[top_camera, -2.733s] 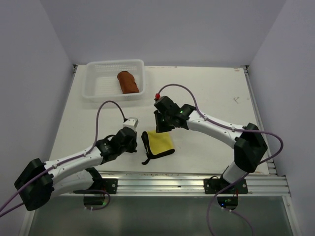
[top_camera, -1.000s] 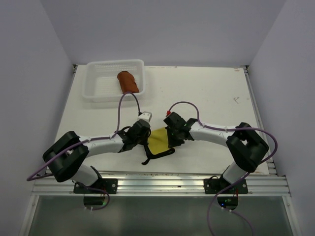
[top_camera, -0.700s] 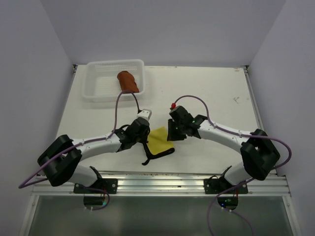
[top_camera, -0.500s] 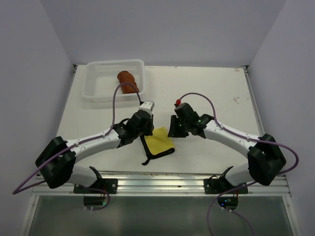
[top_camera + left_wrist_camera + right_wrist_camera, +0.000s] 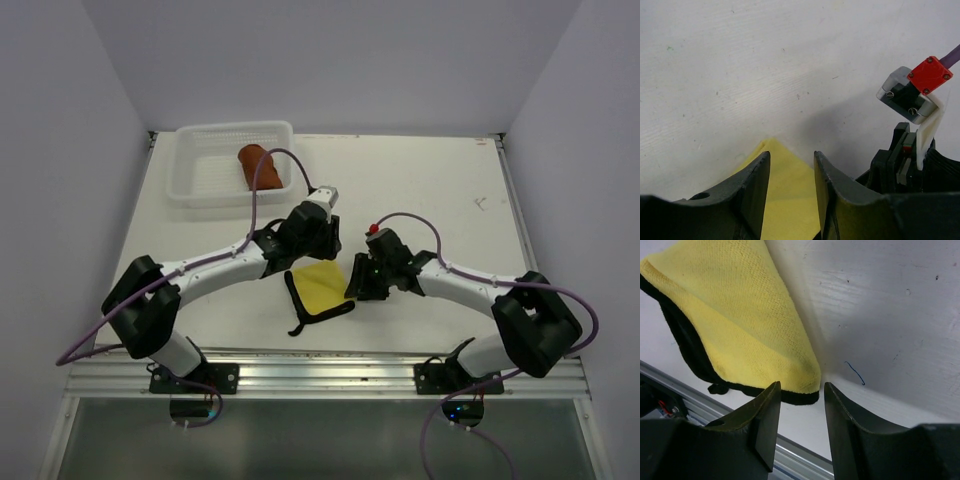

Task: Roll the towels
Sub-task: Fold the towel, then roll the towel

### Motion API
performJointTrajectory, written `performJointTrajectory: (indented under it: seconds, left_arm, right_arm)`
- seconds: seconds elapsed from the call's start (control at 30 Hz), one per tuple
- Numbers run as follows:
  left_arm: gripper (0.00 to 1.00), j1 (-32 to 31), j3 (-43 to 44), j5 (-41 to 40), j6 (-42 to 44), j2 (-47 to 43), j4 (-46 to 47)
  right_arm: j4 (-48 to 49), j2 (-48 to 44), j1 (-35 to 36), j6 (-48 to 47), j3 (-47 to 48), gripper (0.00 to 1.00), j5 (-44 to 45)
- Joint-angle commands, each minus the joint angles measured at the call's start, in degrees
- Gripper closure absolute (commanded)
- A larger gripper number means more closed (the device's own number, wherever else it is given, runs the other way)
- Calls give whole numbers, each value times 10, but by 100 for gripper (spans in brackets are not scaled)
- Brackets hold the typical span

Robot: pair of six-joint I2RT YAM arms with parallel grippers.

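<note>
Yellow towel [image 5: 322,283]: I read it as bright yellow with a fine woven grain, edged by a dark brown-black hem [image 5: 685,357]. Second towel [image 5: 262,167]: rust-brown, plain. Basket [image 5: 205,165]: white, mesh pattern. Table [image 5: 430,190]: white, faintly speckled. Cable [image 5: 954,51]: purple. Connector block [image 5: 929,75]: red.

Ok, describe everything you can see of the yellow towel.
The yellow towel is a soft, knitted cloth with a dark hem, folded flat, not rolled, on the white table near its front edge. A loose dark strip trails from its near side. The left tool and right tool flank it, open, neither gripping.
</note>
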Motion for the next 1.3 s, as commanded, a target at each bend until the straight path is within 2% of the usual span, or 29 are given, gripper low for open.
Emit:
performJointTrajectory:
  seconds: [0.0, 0.23, 0.33, 0.4, 0.5, 0.6, 0.87, 1.27]
  left_arm:
    - [55, 3, 36, 22, -15, 17, -20]
    - [55, 2, 55, 34, -49, 47, -59]
    - [54, 2, 67, 38, -63, 61, -76]
    - [50, 2, 72, 37, -74, 66, -85]
    - [50, 2, 80, 48, -84, 78, -92]
    - [50, 2, 95, 46, -90, 100, -115]
    - [50, 3, 121, -32, -85, 142, -167]
    - [53, 2, 187, -65, -77, 230, -189]
  right_arm:
    - [60, -5, -1, 23, -26, 57, -32]
    - [112, 18, -1, 39, -64, 63, -32]
    - [145, 34, -1, 44, -78, 73, -40]
    - [156, 42, -1, 48, -84, 81, -44]
    - [183, 51, -1, 47, -89, 87, -42]
    - [194, 57, -1, 48, -92, 88, -41]
    - [225, 54, -1, 60, -114, 96, -38]
    - [245, 53, -1, 59, -131, 98, -34]
